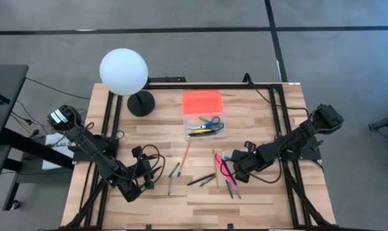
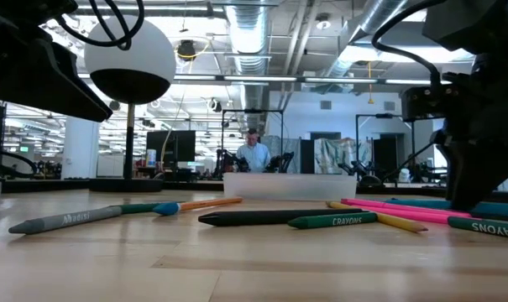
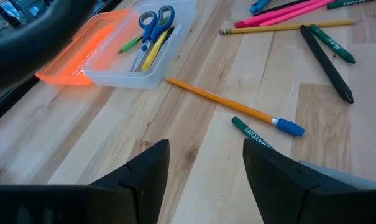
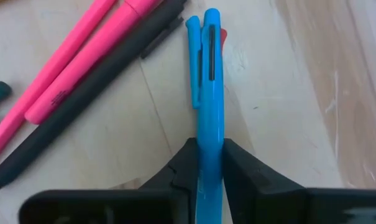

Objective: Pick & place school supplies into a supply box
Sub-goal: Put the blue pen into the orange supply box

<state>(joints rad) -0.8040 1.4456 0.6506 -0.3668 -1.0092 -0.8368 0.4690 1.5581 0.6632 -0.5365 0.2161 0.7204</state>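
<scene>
Since the blue pen (image 4: 209,93) is light, stiff & slick plastic, right gripper (image 4: 207,171) pinching its barrel w/ narrow jaws suits; left gripper (image 3: 206,168) wide, empty

Grey carpet (image 1: 200,16) around a wooden table (image 1: 200,199), crossed by dark seams at the frame's top. White globe lamp (image 1: 124,72) at upper left. Open ceiling with pipes (image 2: 262,33) and strip lights in the low view; monitors (image 2: 171,145) and a person (image 2: 254,153) at centre, far back.
</scene>
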